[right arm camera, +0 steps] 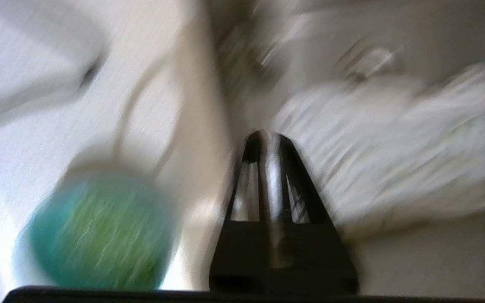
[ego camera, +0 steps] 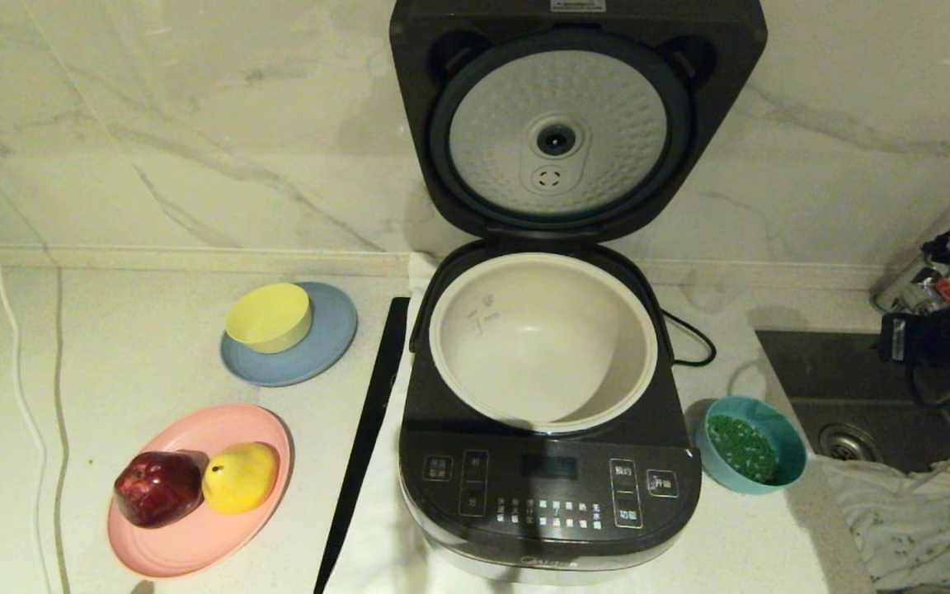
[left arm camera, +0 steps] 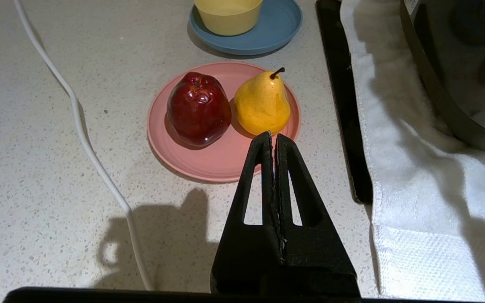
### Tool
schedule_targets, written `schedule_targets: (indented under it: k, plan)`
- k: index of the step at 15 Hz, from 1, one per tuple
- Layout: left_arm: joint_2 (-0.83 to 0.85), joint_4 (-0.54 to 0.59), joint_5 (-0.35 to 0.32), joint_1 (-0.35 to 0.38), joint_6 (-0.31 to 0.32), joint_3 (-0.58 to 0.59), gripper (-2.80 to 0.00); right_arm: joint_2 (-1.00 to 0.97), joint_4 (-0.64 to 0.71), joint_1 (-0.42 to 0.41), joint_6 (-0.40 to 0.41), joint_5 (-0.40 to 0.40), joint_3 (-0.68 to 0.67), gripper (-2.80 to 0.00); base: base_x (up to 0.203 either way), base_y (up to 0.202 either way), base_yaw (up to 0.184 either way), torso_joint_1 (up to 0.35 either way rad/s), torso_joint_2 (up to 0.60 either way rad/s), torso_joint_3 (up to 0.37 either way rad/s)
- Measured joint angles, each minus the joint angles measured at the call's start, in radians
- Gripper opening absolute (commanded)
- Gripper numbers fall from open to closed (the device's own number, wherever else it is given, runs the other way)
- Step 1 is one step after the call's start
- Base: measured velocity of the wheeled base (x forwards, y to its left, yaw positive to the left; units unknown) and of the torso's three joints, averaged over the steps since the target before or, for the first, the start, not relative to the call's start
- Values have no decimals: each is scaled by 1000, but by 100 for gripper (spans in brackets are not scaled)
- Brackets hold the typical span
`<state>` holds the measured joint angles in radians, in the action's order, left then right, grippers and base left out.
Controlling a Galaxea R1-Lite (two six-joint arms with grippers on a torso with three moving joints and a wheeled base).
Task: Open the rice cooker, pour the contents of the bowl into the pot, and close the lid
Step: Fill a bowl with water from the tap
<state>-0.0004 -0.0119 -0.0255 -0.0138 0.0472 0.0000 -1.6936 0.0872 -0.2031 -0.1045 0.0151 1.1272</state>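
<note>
One bowl (ego camera: pixel 753 445) w/ green contents (ego camera: pixel 742 446); pot (ego camera: pixel 543 341) bare.

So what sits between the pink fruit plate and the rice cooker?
In the head view, a long black strip lies between the pink plate and the rice cooker, along the white towel's edge.

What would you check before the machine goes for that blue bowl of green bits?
1. Lid up, out of the way: ok, it stands fully raised.
2. Pot ready to receive: ok, seated in the rice cooker and bare inside.
3. Bowl upright with its contents inside: ok, beside the cooker's right front.
4. Right end effector open for grasping: not ok, fingers nearly together, holding nothing.
5. Right end effector lined up with the bowl: not ok, the bowl is off to its left.
6. Left end effector clear: ok, shut, near the pink plate.
</note>
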Motion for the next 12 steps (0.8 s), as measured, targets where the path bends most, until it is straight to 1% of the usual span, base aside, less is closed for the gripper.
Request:
schedule_targets:
  k: [1,2,3,8,12]
  plan:
    - [0,0,0,0,0,0,-280,32,71,13,-7,-44,-15,0,0,0,0,0,0,0]
    - [0,0,1,0,0,0,-280,59,122,26,-10,-64,-36,0,0,0,0,0,0,0]
    - [0,0,0,0,0,0,-280,81,143,36,-11,-68,-59,0,0,0,0,0,0,0]
    - [0,0,0,0,0,0,-280,141,139,94,-10,-61,-194,0,0,0,0,0,0,0]
    - [0,0,0,0,0,0,-280,139,138,150,-59,-61,-238,0,0,0,0,0,0,0]
